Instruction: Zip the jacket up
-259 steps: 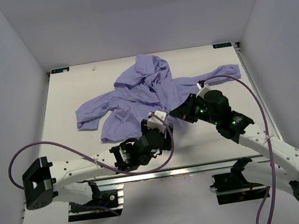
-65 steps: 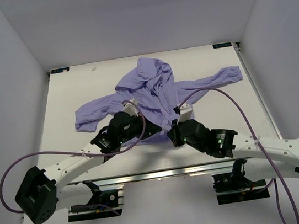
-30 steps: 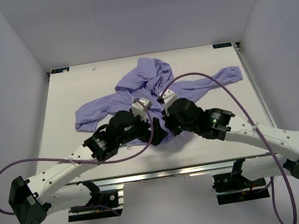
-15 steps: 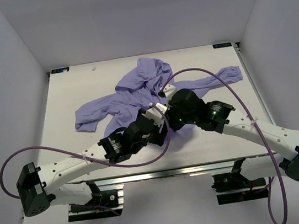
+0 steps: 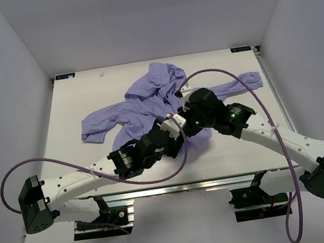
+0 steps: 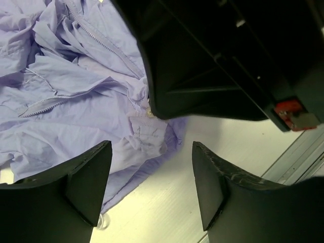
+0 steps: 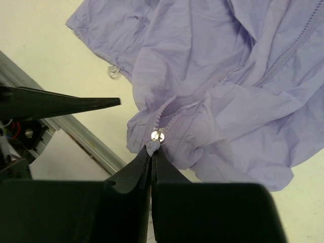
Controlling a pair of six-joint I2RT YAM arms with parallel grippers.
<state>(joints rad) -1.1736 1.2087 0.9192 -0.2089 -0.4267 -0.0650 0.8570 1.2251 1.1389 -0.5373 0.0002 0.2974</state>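
On the white table [image 5: 74, 97], one lavender hooded jacket [image 5: 147, 102] lies crumpled and unzipped, hood [image 5: 164, 73] toward the far edge. The right gripper [image 7: 152, 148], jaws pressed together, pinches its hem beside a silver fitting [image 7: 157, 135] at the zipper's foot. The left gripper [image 6: 152, 167] hangs just beside, jaws spread, empty. Two arms reach inward, wrists close together.

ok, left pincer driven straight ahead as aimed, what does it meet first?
The left pincer likely meets the jacket hem first, just ahead; the right pincer, shut on the zipper there, is close behind. Depth unclear.
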